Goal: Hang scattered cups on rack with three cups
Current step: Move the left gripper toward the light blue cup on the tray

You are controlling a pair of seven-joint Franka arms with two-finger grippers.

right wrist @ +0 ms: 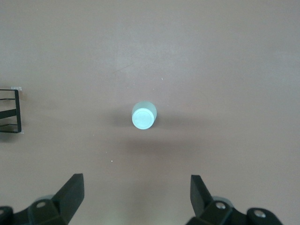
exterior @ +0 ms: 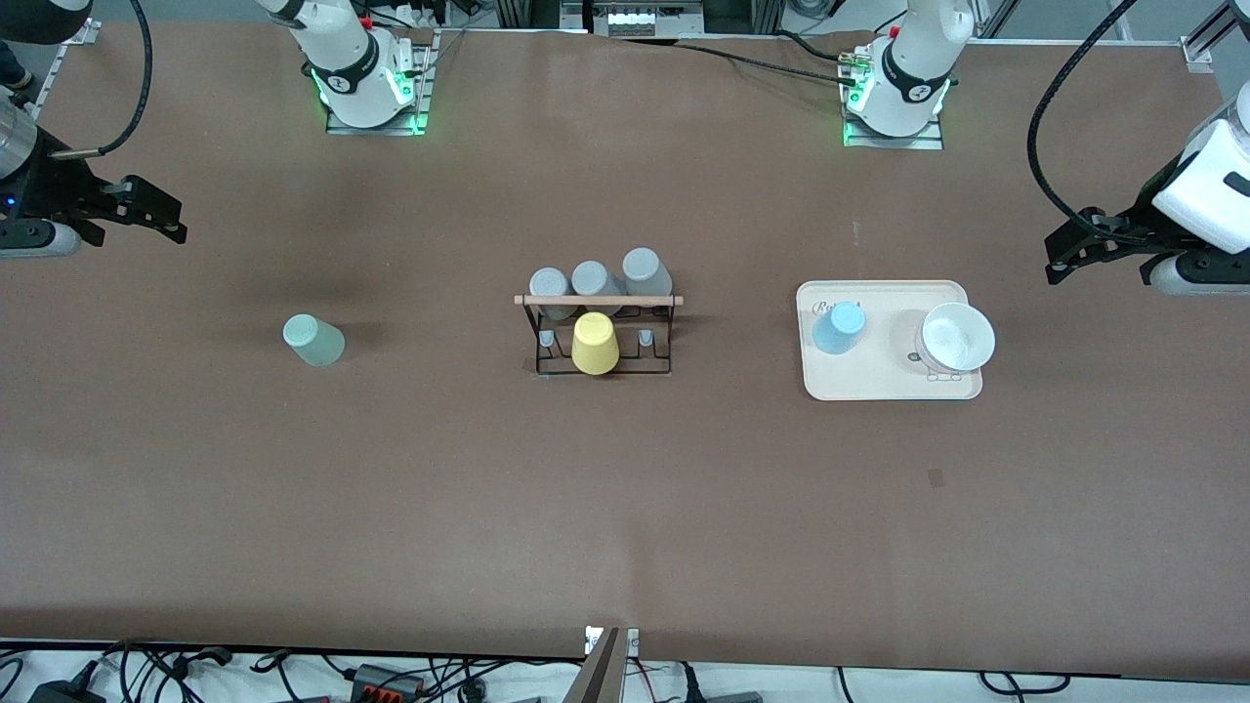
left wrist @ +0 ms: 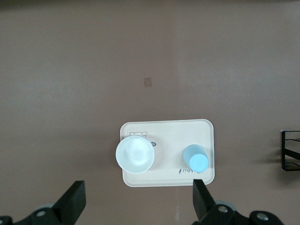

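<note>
A pale mint-green cup [exterior: 313, 340] stands upside down on the bare table toward the right arm's end; it also shows in the right wrist view [right wrist: 143, 116]. A light blue cup [exterior: 839, 327] stands upside down on a cream tray [exterior: 889, 389]; it also shows in the left wrist view [left wrist: 195, 161]. The black wire rack [exterior: 601, 366] with a wooden rod stands mid-table and holds three grey cups [exterior: 593, 281] and a yellow cup [exterior: 595, 344]. My right gripper [exterior: 166, 217] is open and empty, up over the table at the right arm's end. My left gripper [exterior: 1057, 259] is open and empty, up beside the tray.
A white bowl [exterior: 956, 338] sits on the tray next to the blue cup, and shows in the left wrist view [left wrist: 135, 154]. Two rack pegs [exterior: 645, 338] flank the yellow cup with nothing on them. Cables and arm bases line the table's edges.
</note>
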